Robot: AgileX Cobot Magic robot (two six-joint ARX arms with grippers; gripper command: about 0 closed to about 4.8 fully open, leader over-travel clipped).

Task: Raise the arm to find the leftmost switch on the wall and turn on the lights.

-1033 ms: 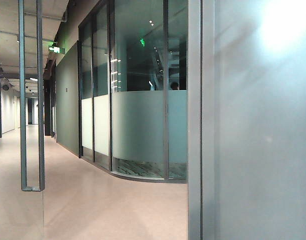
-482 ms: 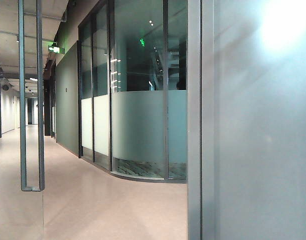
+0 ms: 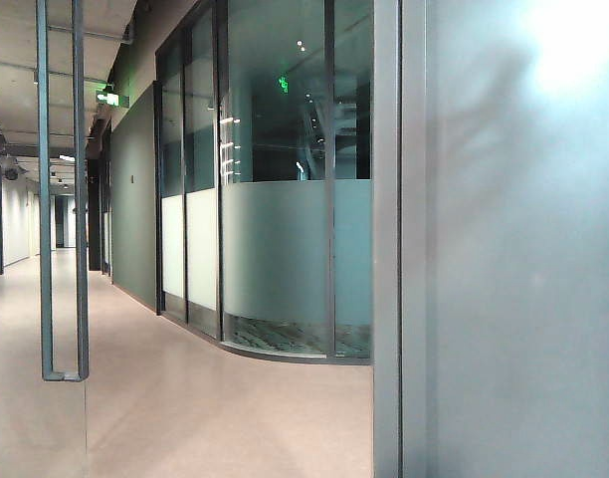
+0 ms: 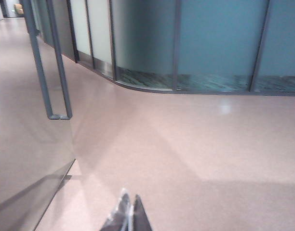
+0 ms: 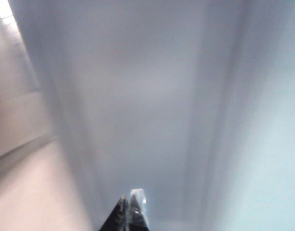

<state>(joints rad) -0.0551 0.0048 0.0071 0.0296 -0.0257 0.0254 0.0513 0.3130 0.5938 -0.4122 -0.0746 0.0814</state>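
Both hands pressed together, no switch in sight

We see the left hand (image 4: 128, 211) with fingers pressed together, low above the pink floor (image 4: 186, 144); ahead of it and to the side hangs a door handle (image 4: 53, 72), further ahead a curved glass wall (image 4: 152, 43). The right hand (image 5: 130, 209), fingers also together, points close at a grey wall (image 5: 138, 96). We cannot find the switch in any view.

Dim corridor; glare upper right; right wrist blurred.

Exterior faces down corridor; left wrist shares its door handle (image 4: 53, 62)
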